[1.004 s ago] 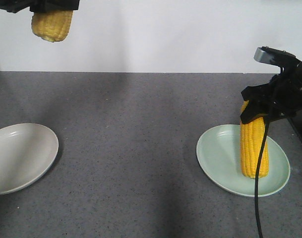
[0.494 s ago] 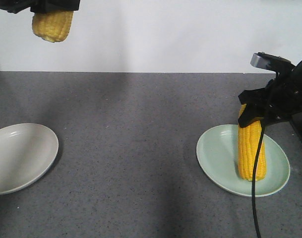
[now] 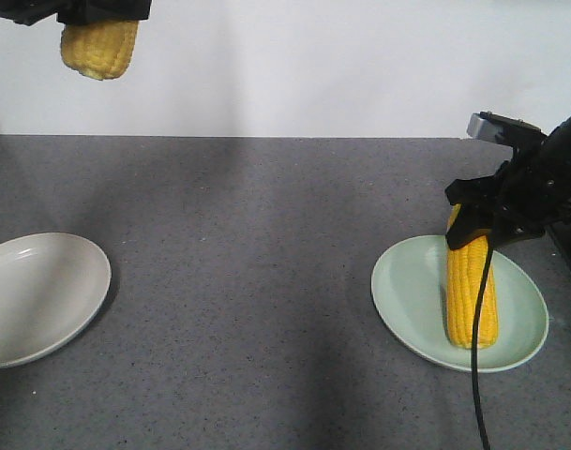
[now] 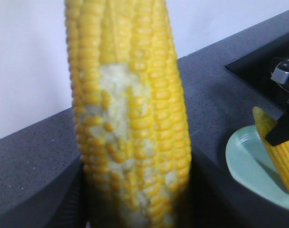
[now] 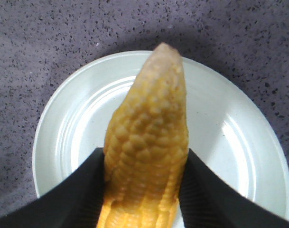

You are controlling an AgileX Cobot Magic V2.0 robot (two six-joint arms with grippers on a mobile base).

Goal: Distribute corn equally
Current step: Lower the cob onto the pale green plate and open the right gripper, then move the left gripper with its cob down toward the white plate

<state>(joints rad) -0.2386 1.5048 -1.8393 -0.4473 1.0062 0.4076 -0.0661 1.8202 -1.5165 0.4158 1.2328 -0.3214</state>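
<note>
Corn in both my grippers. My right gripper point(image 3: 479, 223) is clamped on the upper end of a cob point(image 3: 471, 292) that lies lengthwise over the green plate point(image 3: 409, 291), its far end slightly raised, its lower end resting on the plate's right half. From the right wrist view the black fingers point(image 5: 78, 192) press the cob on both sides, and its pale tapered tip points out over the plate's far rim. A black cable point(image 3: 479, 356) hangs from that arm down across the cob and the plate's front rim.

My left gripper point(image 3: 99, 11) is up at the top edge of the front view, pinching a second cob point(image 3: 99, 49) — only its lower end shows below the dark fingers, high above the grey counter point(image 3: 257, 281). The left wrist view fills with this cob; a patch of kernels on it looks pale and mashed.

Below my left arm, at the counter's left edge, sits a beige plate point(image 3: 32, 295) — well apart from the green one.
</note>
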